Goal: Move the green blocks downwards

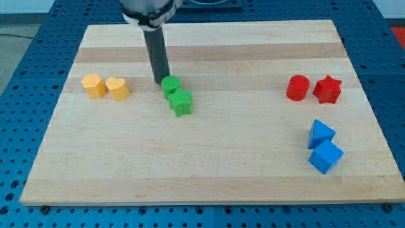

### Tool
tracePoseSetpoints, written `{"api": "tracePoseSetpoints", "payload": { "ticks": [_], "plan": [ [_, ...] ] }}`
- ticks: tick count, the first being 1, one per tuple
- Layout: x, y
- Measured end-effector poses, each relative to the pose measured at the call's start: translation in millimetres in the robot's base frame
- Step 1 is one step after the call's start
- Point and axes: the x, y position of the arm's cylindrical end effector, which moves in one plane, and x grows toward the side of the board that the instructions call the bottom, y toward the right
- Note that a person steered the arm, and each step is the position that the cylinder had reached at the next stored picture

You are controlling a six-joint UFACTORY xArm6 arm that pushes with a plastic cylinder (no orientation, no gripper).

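Note:
Two green blocks sit left of the board's middle. A green round block (169,84) lies just above a green star block (180,102), and the two touch. My tip (161,82) rests on the board right at the upper left side of the green round block, touching or nearly touching it. The rod rises straight up from there to the view's top.
A yellow hexagon block (93,85) and a yellow heart-like block (117,88) sit at the left. A red round block (297,87) and a red star block (328,89) sit at the right. Two blue blocks (321,133) (326,156) lie at the lower right. The wooden board (209,171) ends on all sides.

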Motion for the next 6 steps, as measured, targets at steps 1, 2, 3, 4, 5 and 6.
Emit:
{"api": "tracePoseSetpoints", "payload": {
  "ticks": [1, 2, 3, 4, 5, 6],
  "plan": [
    [33, 2],
    [53, 9],
    [53, 32],
    [53, 59],
    [50, 72],
    [37, 51]
  ]
}}
